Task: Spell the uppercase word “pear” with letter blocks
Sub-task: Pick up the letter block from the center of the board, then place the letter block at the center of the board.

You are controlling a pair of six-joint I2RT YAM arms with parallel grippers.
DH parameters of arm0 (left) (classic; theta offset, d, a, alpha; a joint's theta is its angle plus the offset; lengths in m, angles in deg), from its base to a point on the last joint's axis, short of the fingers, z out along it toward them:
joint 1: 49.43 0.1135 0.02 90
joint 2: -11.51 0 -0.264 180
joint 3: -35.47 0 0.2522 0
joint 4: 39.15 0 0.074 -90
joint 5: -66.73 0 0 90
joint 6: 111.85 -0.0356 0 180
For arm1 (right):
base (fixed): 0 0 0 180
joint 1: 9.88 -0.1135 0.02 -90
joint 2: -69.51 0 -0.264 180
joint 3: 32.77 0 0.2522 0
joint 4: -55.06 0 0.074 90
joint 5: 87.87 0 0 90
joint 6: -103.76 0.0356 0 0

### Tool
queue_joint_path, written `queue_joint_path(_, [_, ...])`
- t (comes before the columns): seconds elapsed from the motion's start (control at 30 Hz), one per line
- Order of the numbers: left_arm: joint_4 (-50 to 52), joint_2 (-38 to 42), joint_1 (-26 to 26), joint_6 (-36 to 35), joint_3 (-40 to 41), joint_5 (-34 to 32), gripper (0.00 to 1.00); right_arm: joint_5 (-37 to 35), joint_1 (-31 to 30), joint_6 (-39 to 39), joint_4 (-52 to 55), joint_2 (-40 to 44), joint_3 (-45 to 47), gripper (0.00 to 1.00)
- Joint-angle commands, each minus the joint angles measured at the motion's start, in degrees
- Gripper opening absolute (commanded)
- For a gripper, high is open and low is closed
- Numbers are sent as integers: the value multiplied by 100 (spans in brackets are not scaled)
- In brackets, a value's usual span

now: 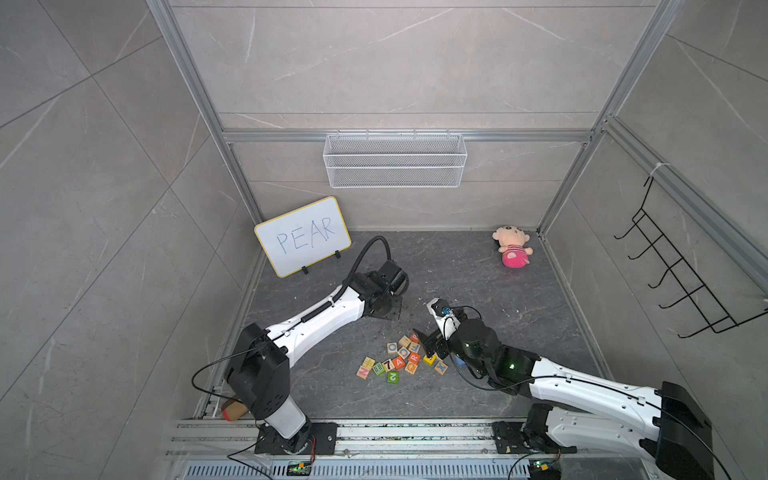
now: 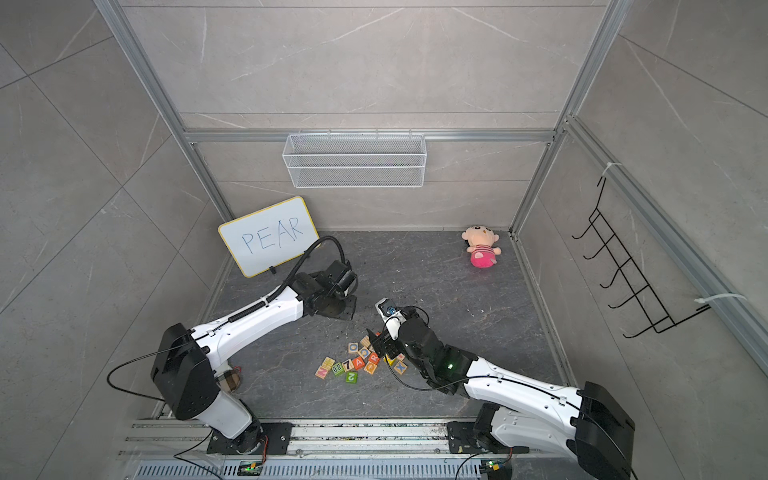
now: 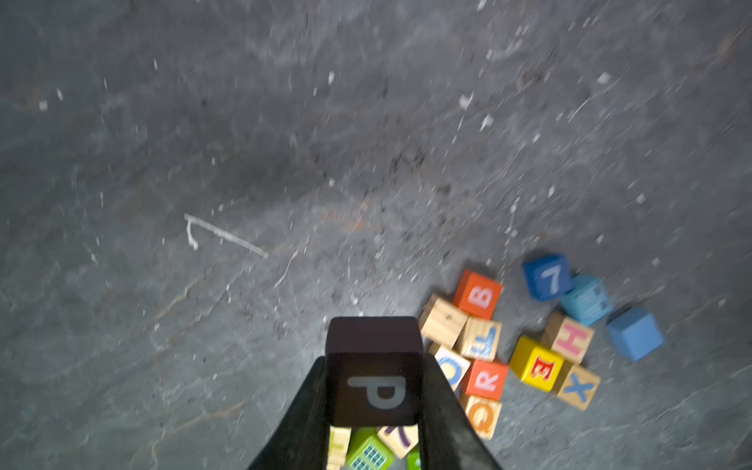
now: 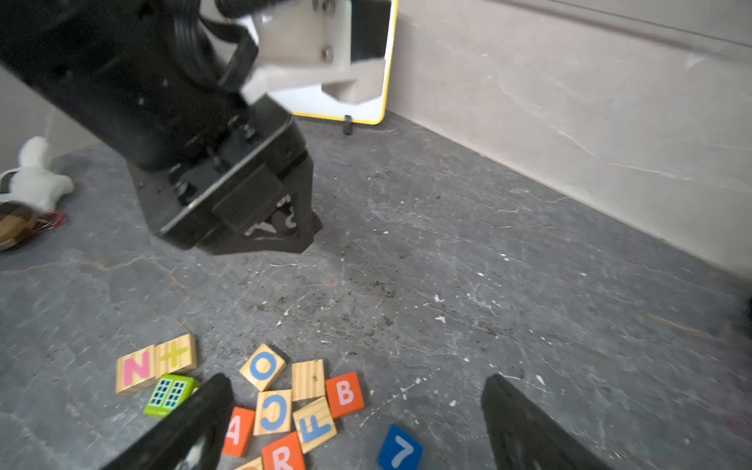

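Overhead, in a top view, the right gripper (image 1: 429,344) hangs open near the E block (image 1: 429,360). Left wrist: the left gripper (image 3: 374,362) clamps the P block (image 3: 373,390) aloft by its fingertips; it may slip. Right wrist: those wide jaws, if lowered, could scatter the A block (image 4: 235,431) and R block (image 4: 282,455).

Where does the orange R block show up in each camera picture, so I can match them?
In a top view: R block, middle of the block cluster.
In a top view: R block, same spot in the cluster.
Left wrist: R block, between C block and yellow E block.
Right wrist: R block, between A block and F block, cut by the picture's edge.
Shared landmark: C block, beside it in all four.
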Motion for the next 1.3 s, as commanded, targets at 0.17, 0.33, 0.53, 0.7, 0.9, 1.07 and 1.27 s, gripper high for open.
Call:
queue_joint_path(0.17, [20, -1823, 393, -304, -1766, 561, 30, -1342, -24, 582, 149, 628, 255, 99])
queue_joint_path(0.33, [402, -2508, 582, -316, -2410, 617, 30, -1379, -26, 621, 460, 939, 300, 99])
queue_joint_path(0.53, [296, -2572, 874, -71, -1915, 556, 29, -1520, -26, 642, 473, 1048, 403, 99])
queue_joint_path(0.7, [238, -2654, 930, -71, -1788, 558, 29, -1407, -29, 659, 409, 901, 367, 99])
queue_joint_path(0.9, [145, -2788, 936, -53, -1719, 629, 30, -1315, -26, 701, 335, 756, 307, 99])
queue_joint_path(1.07, [90, -2809, 932, -97, -1710, 630, 35, -1343, -26, 683, 300, 736, 310, 99])
queue_joint_path(1.27, [25, -2770, 930, -182, -1646, 662, 51, -1372, -26, 686, 292, 644, 265, 99])
